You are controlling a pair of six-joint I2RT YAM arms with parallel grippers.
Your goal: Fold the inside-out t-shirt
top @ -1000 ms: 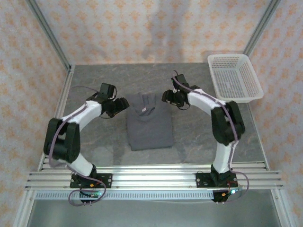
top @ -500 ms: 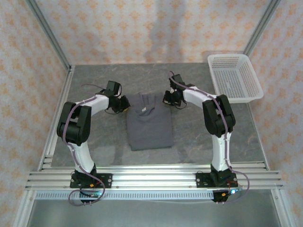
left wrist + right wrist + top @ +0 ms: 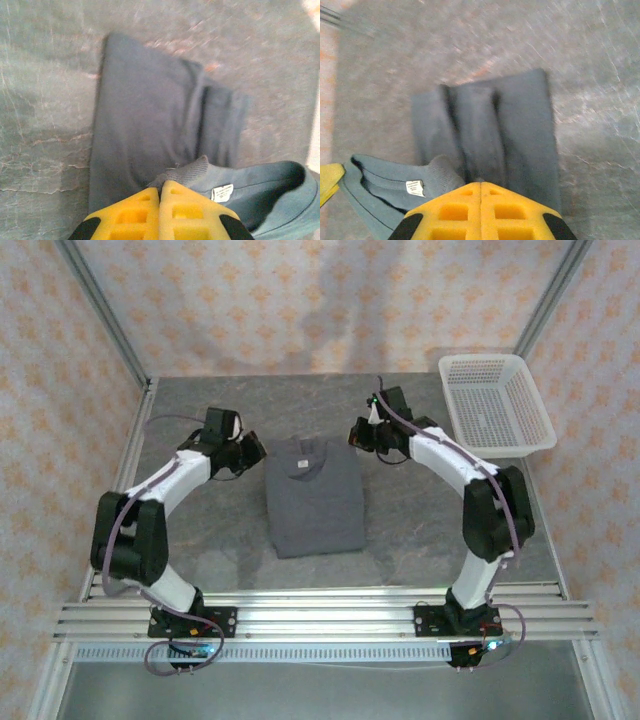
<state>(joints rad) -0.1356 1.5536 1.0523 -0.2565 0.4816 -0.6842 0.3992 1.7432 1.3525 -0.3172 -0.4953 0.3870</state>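
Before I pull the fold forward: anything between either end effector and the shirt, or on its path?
Nothing visible. The left end effector and right end effector are each shut on the shirt at its collar end; the basket sits apart, at the far right.

The slate-grey t-shirt [image 3: 315, 502], folded narrow, has its collar end lifted off the table, stretching between left gripper [image 3: 256, 452] and right gripper [image 3: 357, 436].

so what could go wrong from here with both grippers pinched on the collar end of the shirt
1. The left gripper and right gripper bite only the edge of the t-shirt by the collar; the cloth may slip out on a lift.
2. The shirt lies in folded layers; a grip on too few could let the side folds open.
3. Uneven pulls would skew it.
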